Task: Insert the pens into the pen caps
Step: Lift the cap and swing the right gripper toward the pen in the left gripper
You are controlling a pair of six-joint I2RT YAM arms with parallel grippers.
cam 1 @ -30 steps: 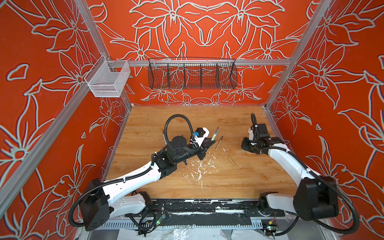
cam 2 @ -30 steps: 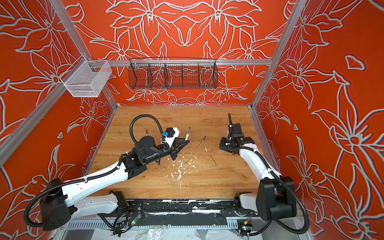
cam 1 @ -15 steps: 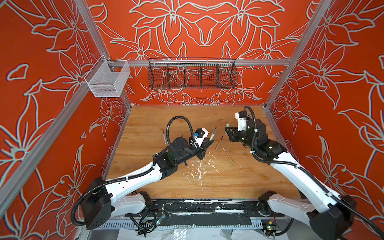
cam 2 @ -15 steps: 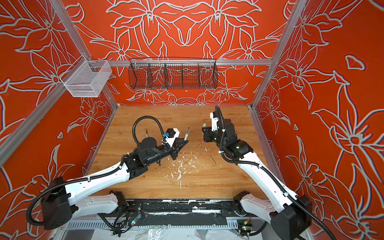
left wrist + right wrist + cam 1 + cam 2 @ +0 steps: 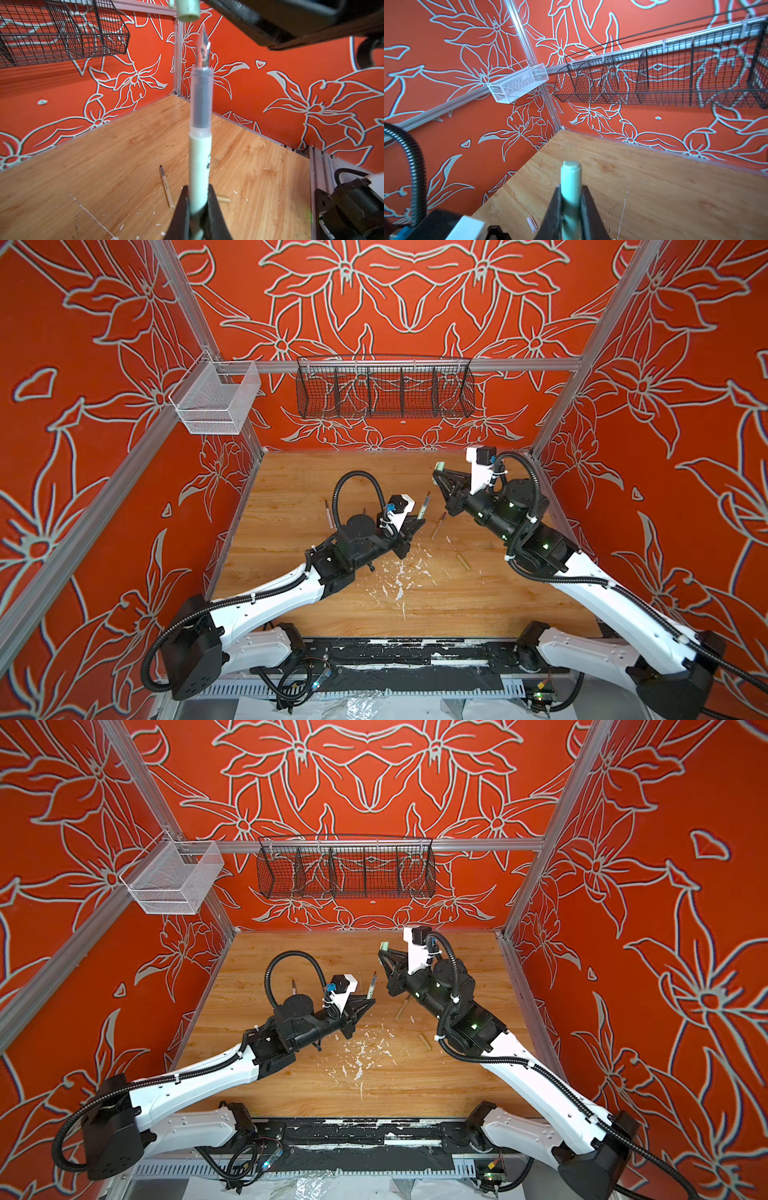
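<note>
My left jaws are clenching pale green pen (image 5: 200, 153) low on barrel, nib poking well past jaw tips. My right jaws are gripping matching cap (image 5: 571, 176), near nib, not touching. I'm judging both light, stiff, slick plastic, nib delicate. Grip belongs on barrel, never nib.

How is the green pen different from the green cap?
The green pen is long with a dark pointed tip; the green cap is short and blunt. The left gripper pinches the pen; the right gripper pinches the cap. Both are pale green, held off the table.
</note>
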